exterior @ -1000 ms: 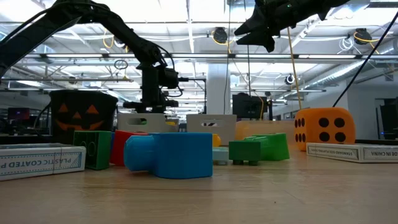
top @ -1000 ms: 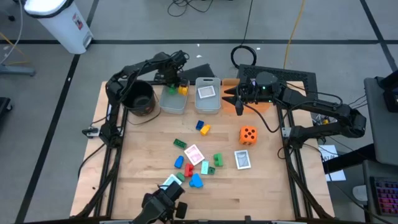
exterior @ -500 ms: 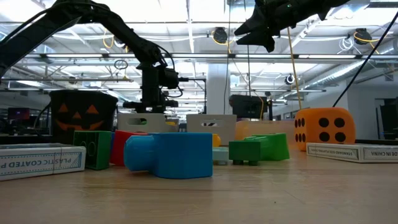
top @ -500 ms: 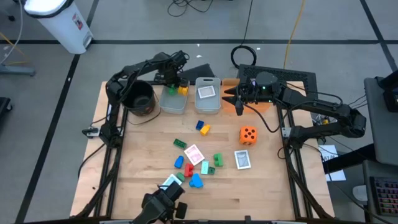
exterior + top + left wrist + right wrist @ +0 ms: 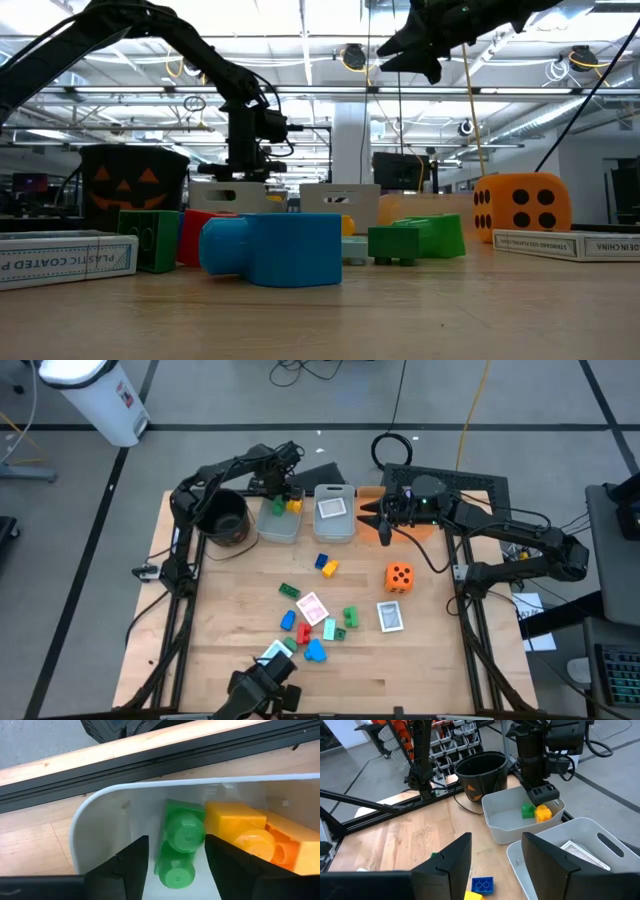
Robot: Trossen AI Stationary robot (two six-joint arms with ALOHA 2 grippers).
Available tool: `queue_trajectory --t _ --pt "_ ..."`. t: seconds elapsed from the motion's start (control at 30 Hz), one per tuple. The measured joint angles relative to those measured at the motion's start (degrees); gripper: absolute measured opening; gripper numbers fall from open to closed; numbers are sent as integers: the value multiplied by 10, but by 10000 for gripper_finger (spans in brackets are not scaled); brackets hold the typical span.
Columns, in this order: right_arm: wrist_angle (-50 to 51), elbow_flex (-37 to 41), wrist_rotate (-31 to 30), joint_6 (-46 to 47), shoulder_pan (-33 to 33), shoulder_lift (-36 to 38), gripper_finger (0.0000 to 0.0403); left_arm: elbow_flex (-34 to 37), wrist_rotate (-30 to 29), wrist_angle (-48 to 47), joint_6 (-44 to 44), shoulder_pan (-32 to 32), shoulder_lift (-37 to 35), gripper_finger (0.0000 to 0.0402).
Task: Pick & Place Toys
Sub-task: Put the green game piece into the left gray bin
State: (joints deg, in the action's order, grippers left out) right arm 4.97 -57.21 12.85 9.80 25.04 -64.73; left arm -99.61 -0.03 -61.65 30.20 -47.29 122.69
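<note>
At the upper left of the high view, my left gripper (image 5: 283,497) hangs over the near-left clear bin (image 5: 279,523). Its fingers (image 5: 131,865) stand parted and released, and the green block (image 5: 179,851) lies in the bin between them, touching the yellow block (image 5: 239,830) beside it. The step, as I judge it, is the drop-off: to finish it well I should lift straight up with the fingers spread so neither tip drags the green block or catches the bin wall, then swing toward the scatter of toys in the middle of the table (image 5: 220,630).

There, a blue block (image 5: 316,651), red block (image 5: 303,634), playing card (image 5: 312,607) and more green blocks lie close together; the blue-and-yellow pair (image 5: 326,565) just below the bins looks easiest to reach next.

Further right, the orange die (image 5: 399,576) sits alone on the table. My right gripper (image 5: 368,515) waits raised beside the second bin (image 5: 334,513), fingers (image 5: 450,865) apart and grasping nothing.
</note>
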Motion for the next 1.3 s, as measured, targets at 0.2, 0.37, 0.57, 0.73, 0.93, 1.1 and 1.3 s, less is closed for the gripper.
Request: queue_trajectory --t 0.2,0.37,0.57,0.73,0.93,1.1,1.3 --pt "0 0 10 0 0 0 166 0 1 0 1 0 0 176" --pt "0 0 10 0 0 0 166 -1 25 -6 1 1 -9 154" --pt "0 0 10 0 0 0 166 -12 11 -16 -12 10 -54 132" --pt "-1 0 10 5 0 0 166 -14 27 -10 -12 26 -128 118" --pt "-4 0 9 43 0 0 167 -14 41 25 -69 93 -248 109" --pt "-4 0 9 92 0 0 167 7 63 153 -94 180 -349 106" --pt "-5 0 9 144 -19 0 167 127 71 324 -81 270 -455 106"
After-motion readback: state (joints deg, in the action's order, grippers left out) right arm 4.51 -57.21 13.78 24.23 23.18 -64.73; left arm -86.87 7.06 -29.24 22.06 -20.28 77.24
